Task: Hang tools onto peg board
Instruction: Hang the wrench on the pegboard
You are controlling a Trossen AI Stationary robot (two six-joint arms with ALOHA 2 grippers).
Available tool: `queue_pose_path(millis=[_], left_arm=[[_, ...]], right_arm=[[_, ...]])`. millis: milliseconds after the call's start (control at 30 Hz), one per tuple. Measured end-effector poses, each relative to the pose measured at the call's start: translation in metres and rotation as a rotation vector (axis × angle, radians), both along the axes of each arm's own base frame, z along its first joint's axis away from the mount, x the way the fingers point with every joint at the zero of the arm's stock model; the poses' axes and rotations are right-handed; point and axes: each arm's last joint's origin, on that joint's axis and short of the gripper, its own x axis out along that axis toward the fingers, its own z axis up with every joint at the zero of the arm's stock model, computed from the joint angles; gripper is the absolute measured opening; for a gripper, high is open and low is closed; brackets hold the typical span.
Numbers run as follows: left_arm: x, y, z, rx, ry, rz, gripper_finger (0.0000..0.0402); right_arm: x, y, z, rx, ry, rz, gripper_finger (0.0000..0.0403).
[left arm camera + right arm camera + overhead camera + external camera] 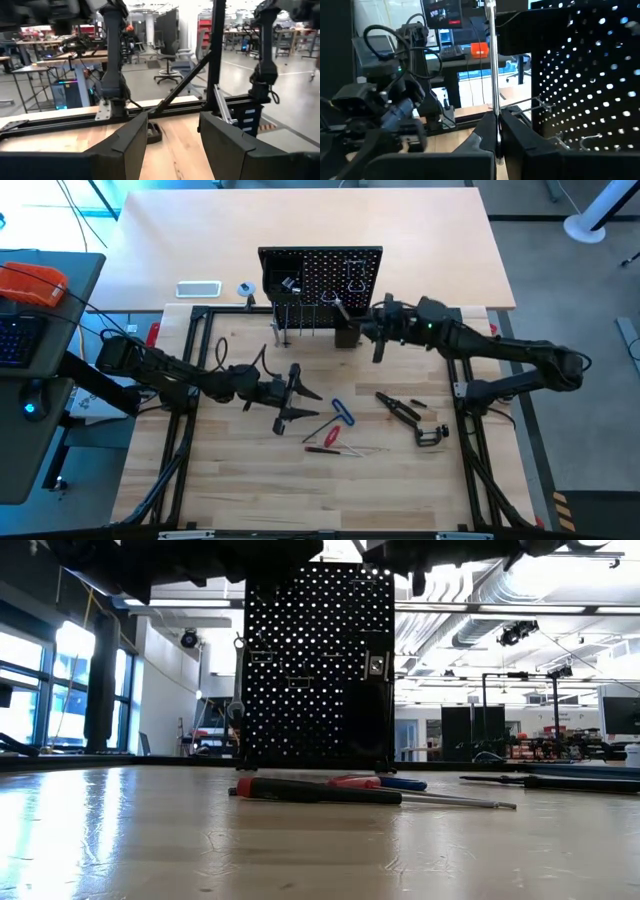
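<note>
The peg board point(320, 280) stands upright at the far middle of the table, with hooks point(540, 105) and a black bin point(347, 335) on its front. My right gripper point(372, 332) hangs level just in front of its right part, shut on a slim silver wrench point(491, 60). My left gripper point(300, 395) hovers open over the table's middle with nothing between its fingers point(135, 145). Flat on the table lie a red-handled screwdriver point(328, 437), a blue-handled hex key point(343, 412), black pliers point(398, 408) and a black C-clamp point(432, 434). My right gripper pinches the wrench's shank point(493, 117) between its two fingers, near the wrench's lower end. The fingers come level from the table's right side and lie across it. The wrench stands upright, most of it above the fingers, lifted clear of the table beside the board's holes.
A black frame rail point(190, 380) runs along both sides of the wooden top. Left of the board, on the far tabletop, lie a white flat device point(198, 288) and a small blue roll point(245, 290). An orange object point(35, 280) sits on the desk at the left.
</note>
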Motion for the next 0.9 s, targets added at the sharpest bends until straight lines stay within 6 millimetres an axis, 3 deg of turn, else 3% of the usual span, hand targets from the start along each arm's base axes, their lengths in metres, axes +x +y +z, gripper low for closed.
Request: queue_pose_path(millis=[367, 900], left_arm=[[0.0, -0.001, 0.0, -0.004, 0.006, -0.005, 0.0172], [0.0, -0.001, 0.0, -0.013, 0.0, -0.002, 0.0172]], right_arm=[[-0.02, -0.044, 0.001, 0.034, -0.013, -0.063, 0.0004], [-0.033, -0.068, -0.007, 0.102, 0.034, -0.08, 0.0004]])
